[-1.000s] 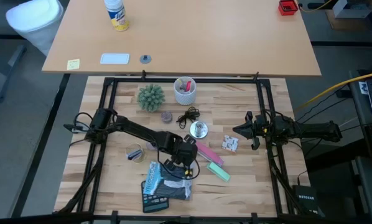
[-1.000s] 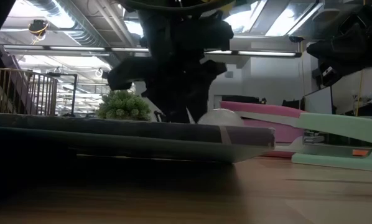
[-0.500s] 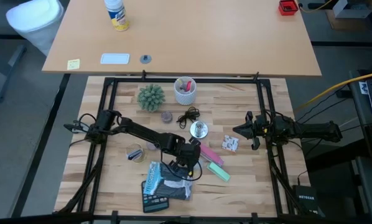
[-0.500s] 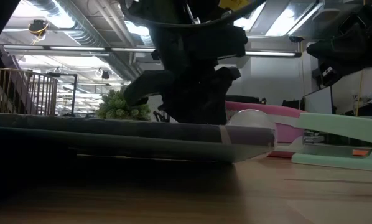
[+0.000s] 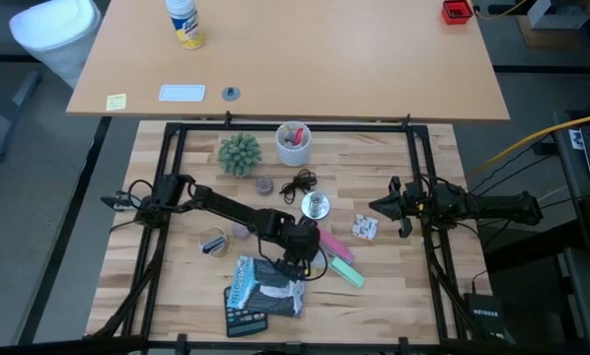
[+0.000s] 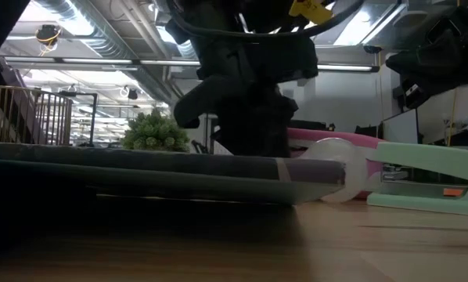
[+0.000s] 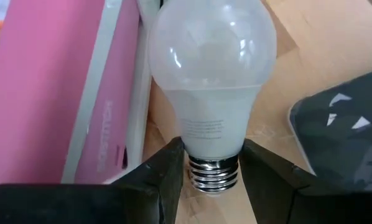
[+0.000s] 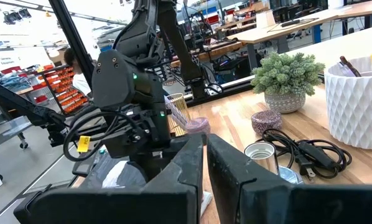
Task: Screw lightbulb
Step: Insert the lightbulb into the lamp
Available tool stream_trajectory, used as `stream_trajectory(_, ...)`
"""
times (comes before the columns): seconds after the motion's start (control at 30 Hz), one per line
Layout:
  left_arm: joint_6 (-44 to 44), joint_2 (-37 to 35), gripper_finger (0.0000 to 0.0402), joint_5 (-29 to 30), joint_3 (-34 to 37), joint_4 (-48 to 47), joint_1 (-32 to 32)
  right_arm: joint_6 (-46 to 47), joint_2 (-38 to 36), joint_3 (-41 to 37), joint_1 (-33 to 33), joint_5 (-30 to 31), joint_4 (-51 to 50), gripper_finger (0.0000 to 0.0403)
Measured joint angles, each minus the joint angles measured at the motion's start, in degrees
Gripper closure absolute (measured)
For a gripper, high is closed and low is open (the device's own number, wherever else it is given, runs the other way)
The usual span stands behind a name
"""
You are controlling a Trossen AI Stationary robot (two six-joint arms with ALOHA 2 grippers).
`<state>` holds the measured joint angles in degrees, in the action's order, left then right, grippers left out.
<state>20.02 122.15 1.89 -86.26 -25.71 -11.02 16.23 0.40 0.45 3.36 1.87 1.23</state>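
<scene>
High view shows the left gripper [image 5: 303,258] low over the middle of the tabletop [image 5: 186,286], at about 6 o'clock from the shiny round fixture [image 5: 316,205]. The arm covers part of what it holds, so the lightbulb is partly hidden here. A pink stapler [image 5: 331,243] lies just beside it at 3 o'clock, and a dark flat thing lies at 7 o'clock. The right gripper [image 5: 379,208] waits well apart at the 3 o'clock side of the tabletop.

Low view: the lightbulb [image 6: 337,166] shows as a pale round shape near the tabletop, partly behind the end of a dark flat thing [image 6: 163,178] that cuts off its lower left part. The dark mass of the left arm fills the place above it, and its fingers are hard to make out.

Left wrist view: the two fingers [image 7: 167,174] pinch the lightbulb by its silvery screw base. The pink stapler is beside the glass, and the dark flat thing's corner is on the other side.

Right wrist view: the right gripper's fingers [image 8: 189,165] are pressed almost together and hold nothing.
</scene>
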Motion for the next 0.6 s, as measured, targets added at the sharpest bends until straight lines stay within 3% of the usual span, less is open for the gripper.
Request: stream_trajectory(0.6, -12.2, 1.1, 0.0259, -1.3, -0.1, 0.7, -0.1, 0.0, 0.0, 0.0, 0.0, 0.0, 0.1, 0.0374)
